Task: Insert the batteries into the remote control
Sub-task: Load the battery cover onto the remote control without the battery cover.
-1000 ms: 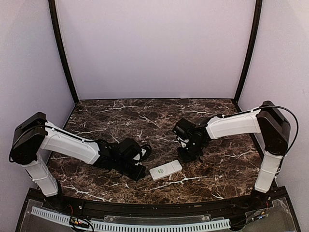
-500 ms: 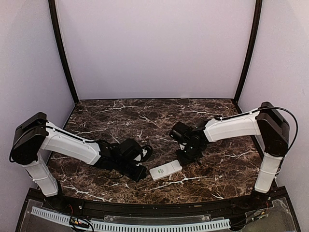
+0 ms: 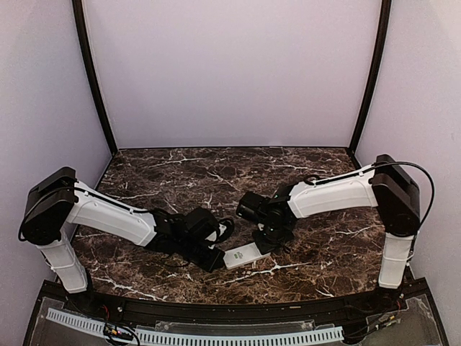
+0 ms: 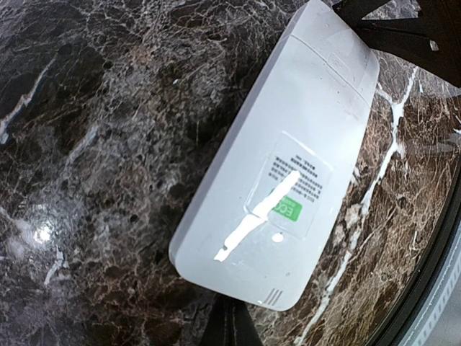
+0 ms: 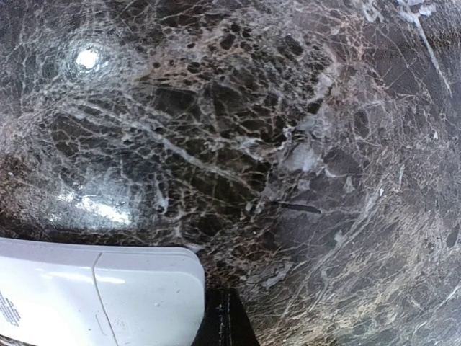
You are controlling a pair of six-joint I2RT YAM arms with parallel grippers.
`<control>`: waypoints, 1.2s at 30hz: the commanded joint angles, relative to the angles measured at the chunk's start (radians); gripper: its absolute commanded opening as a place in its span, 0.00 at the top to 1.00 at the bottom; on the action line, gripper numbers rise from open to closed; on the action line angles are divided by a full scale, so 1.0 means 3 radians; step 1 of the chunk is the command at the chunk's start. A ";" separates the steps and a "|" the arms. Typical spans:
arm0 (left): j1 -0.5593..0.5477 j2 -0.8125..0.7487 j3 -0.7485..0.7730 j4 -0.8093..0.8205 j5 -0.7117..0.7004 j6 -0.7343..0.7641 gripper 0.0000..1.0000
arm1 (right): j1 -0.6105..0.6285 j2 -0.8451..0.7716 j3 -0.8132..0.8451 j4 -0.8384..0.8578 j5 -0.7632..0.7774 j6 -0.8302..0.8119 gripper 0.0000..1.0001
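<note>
The white remote control (image 3: 247,254) lies flat on the marble table (image 3: 324,245), back side up, with a green-marked sticker (image 4: 289,189) and a cover seam near its far end. My left gripper (image 3: 215,259) is shut, its tips (image 4: 230,323) touching the remote's lower-left end. My right gripper (image 3: 265,241) is shut, its tips (image 5: 227,316) right beside the remote's (image 5: 101,295) other end. Its black fingers (image 4: 403,29) also show in the left wrist view. The blue batteries are not in view.
The dark marble table is bounded by a black front rim (image 3: 238,310) close to the remote. Grey walls and two black posts (image 3: 90,72) enclose the back and sides.
My right gripper has moved left and nearer, from beside the remote's far-right end to touching it. My left gripper has edged right against the remote's other end.
</note>
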 commanded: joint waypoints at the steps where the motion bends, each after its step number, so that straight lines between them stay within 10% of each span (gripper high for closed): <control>1: -0.0026 0.0149 -0.0011 -0.0136 0.0085 0.0055 1.00 | 0.0137 0.0097 -0.0036 0.0075 -0.0385 0.0049 1.00; 22: -0.0024 0.0070 -0.0096 -0.0219 -0.0071 0.0109 1.00 | -0.0458 -0.1016 -0.0233 0.0385 -0.0727 -0.0511 1.00; 36: -0.0024 0.0090 -0.0075 -0.0234 -0.0061 0.0124 1.00 | -0.0421 -0.0519 -0.0730 0.1017 -0.1273 -0.0254 1.00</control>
